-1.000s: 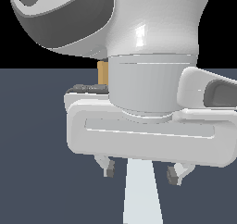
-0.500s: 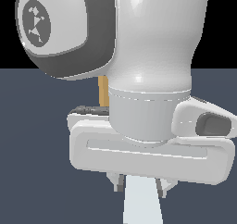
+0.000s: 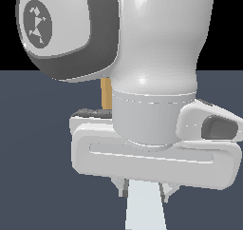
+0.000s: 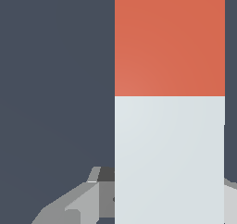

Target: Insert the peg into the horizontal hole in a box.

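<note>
One peg (image 4: 169, 102) | long axis runs from fingers (image 3: 124, 188) to orange end | fingers straddle it, contact unclear

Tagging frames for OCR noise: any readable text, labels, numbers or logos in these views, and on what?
No readable words or numbers in either view.
One sign only: a dark grey emblem of dots joined by lines, no letters, on the pale disc of the arm in the exterior view.
The peg, the claw and the floor carry no markings.
</note>
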{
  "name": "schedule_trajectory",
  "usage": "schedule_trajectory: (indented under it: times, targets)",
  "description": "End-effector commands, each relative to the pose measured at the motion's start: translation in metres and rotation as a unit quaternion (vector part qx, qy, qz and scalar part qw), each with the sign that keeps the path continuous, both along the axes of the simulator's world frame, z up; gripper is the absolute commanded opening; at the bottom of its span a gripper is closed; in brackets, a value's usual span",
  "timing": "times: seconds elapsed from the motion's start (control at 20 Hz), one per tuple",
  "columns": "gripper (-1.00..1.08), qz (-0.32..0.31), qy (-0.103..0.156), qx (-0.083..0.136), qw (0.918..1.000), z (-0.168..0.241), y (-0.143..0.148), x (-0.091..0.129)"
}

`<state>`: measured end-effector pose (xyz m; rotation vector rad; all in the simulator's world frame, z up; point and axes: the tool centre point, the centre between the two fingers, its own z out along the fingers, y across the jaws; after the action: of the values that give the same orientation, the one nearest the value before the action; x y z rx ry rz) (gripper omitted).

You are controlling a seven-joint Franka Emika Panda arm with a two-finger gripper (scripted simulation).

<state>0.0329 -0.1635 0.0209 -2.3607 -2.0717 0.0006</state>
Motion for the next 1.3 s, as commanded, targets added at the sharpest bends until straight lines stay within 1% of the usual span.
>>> schedule_trajectory:
  times: [0.0, 0.2, 0.35, 0.6, 0.9, 1.1, 1.25]
  targets:
    - [-1.0, 0.001, 0.0, 0.0, 1.0, 0.0, 0.001, 0.0]
    - [-1.0, 0.012, 0.0, 0.0, 0.9999, 0.007, 0.008, 0.006]
    - [-1.0, 0.029, 0.0, -0.001, 0.9996, 0.018, 0.021, 0.014]
    - [-1.0, 0.077, 0.0, -0.001, 0.997, 0.049, 0.058, 0.034]
    - [-1.0, 0.143, 0.0, -0.001, 0.9897, 0.089, 0.111, 0.055]
    - [-1.0, 0.17, 0.0, -0.001, 0.9855, 0.105, 0.134, 0.062]
    - [-1.0, 0.18, 0.0, -0.001, 0.9837, 0.111, 0.142, 0.064]
